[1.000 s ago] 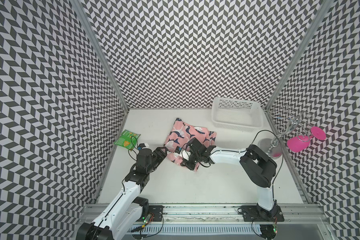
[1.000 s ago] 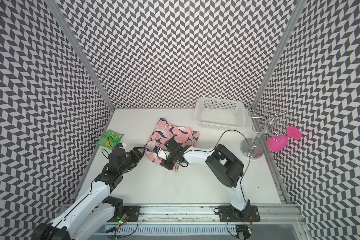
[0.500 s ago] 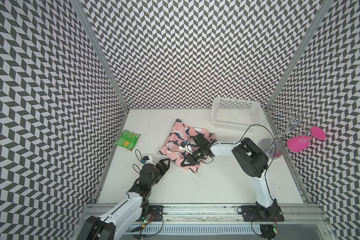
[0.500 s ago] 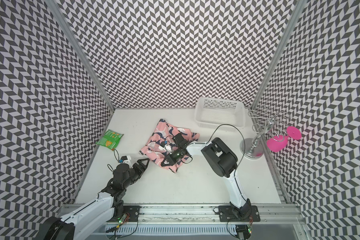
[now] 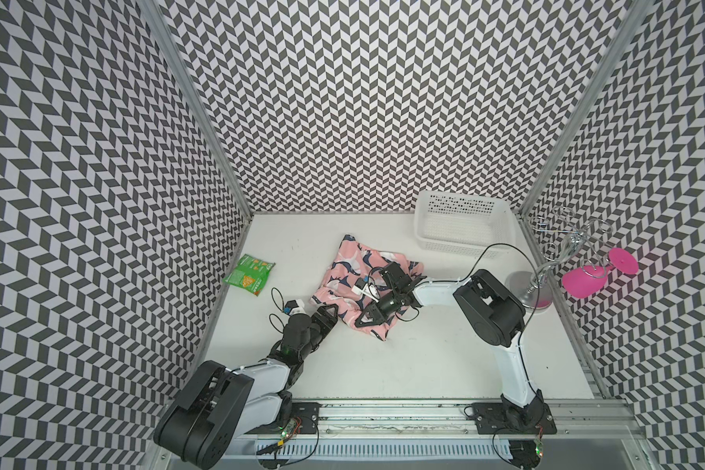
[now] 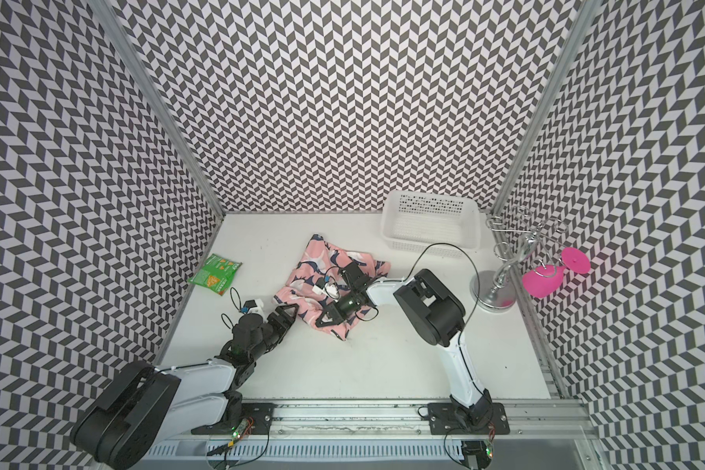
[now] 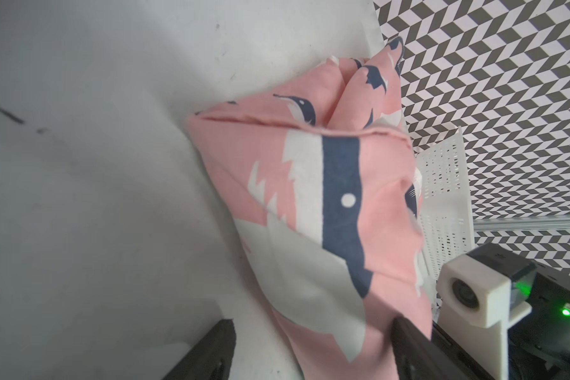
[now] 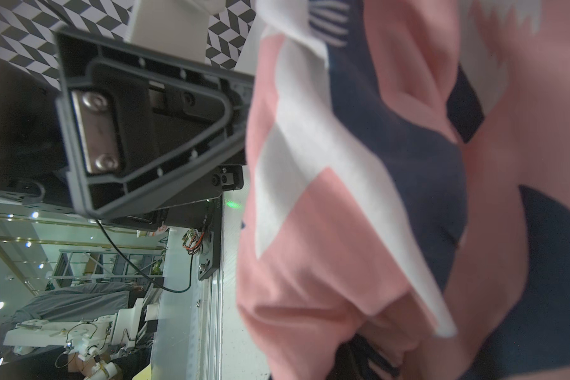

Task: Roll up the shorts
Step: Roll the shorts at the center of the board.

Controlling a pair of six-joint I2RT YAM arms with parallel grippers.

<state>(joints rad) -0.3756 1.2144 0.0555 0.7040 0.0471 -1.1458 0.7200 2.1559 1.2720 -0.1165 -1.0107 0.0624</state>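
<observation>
Lettering on green packet (image 5: 250, 275) illegible; shorts (image 5: 353, 255) crumpled

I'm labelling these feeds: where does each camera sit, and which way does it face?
Top views: overhead at the front, looking down on the table; left arm and right arm visible.
Left wrist: behind the open left gripper, facing the shorts.
Right wrist: pressed against the shorts, facing the left gripper.
Shared: shorts in all.

Bright, even light; blurry wrist close-ups

Top views look down on everything; wrist views hug the shorts (image 7: 310, 214).
</observation>
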